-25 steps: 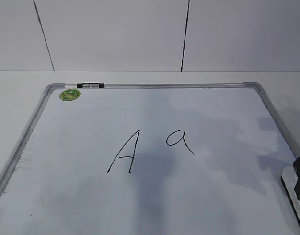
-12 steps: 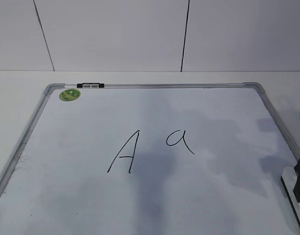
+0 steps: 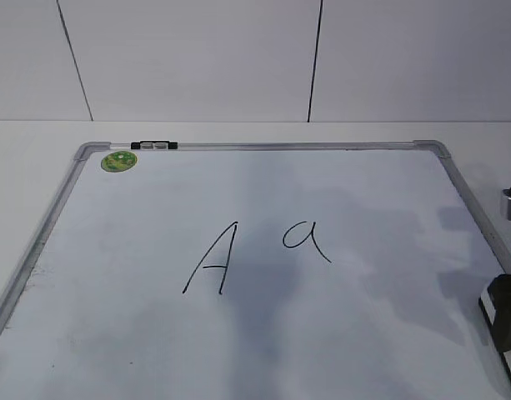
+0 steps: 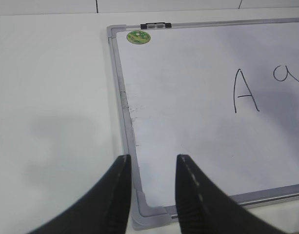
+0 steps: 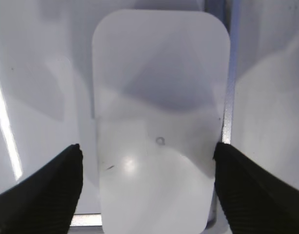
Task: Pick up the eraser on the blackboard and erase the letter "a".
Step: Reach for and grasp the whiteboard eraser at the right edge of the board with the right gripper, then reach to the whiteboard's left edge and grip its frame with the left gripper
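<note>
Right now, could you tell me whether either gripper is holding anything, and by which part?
Nothing is held. The right gripper is open astride the eraser, without contact; the left gripper is open and empty.

A smooth, glossy white writing surface is shown on the blackboard [image 3: 113, 275], framed in brushed silver-grey metal. The flat white rounded eraser [image 5: 159, 122] appears smooth, faintly glossy plastic.

The eraser [image 3: 498, 327] is mostly cut off by the exterior view's right edge.
</note>
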`<move>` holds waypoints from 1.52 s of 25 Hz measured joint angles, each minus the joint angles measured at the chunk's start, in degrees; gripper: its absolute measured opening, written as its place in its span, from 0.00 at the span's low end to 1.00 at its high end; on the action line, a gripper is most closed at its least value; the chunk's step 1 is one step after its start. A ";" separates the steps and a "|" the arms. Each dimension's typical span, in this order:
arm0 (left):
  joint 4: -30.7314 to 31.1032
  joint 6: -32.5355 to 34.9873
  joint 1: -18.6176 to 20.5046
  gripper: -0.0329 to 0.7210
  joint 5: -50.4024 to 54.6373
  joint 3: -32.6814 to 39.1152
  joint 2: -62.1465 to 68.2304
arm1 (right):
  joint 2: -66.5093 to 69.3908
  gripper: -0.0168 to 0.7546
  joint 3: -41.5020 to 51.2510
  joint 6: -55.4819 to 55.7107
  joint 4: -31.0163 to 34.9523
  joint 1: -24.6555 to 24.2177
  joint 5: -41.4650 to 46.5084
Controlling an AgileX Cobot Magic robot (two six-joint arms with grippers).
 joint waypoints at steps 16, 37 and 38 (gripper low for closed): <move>0.00 0.00 0.00 0.35 0.00 0.00 0.00 | 0.69 0.89 0.10 2.38 -1.45 0.04 -1.92; 0.00 0.03 0.00 0.35 0.00 0.00 0.00 | 4.16 0.79 0.10 3.23 -2.35 0.04 -3.86; 0.00 0.03 0.00 0.35 0.00 0.00 0.00 | 4.16 0.77 0.10 3.23 -2.48 0.04 -3.86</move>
